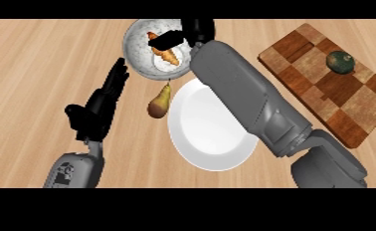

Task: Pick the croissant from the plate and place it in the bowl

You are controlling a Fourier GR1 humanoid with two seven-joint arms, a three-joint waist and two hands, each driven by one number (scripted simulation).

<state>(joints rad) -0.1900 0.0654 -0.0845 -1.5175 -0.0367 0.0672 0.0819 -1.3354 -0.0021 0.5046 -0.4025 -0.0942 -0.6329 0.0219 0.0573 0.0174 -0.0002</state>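
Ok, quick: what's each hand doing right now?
Left hand: open, fingers straight, holding nothing, left of the pear.
Right hand: over the bowl, fingers at the croissant; grip cannot be told.

Wooden counter (44,51): bowl (140,51), plate (209,135), pear (160,103), chequered board (316,85).

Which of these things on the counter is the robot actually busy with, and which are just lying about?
Part of the job:
croissant, now in the bowl
bowl
plate, white and bare
right hand, over the bowl at the croissant

Just lying about:
pear, between bowl and plate
chequered cutting board
dark green round fruit on the board
left hand, resting open
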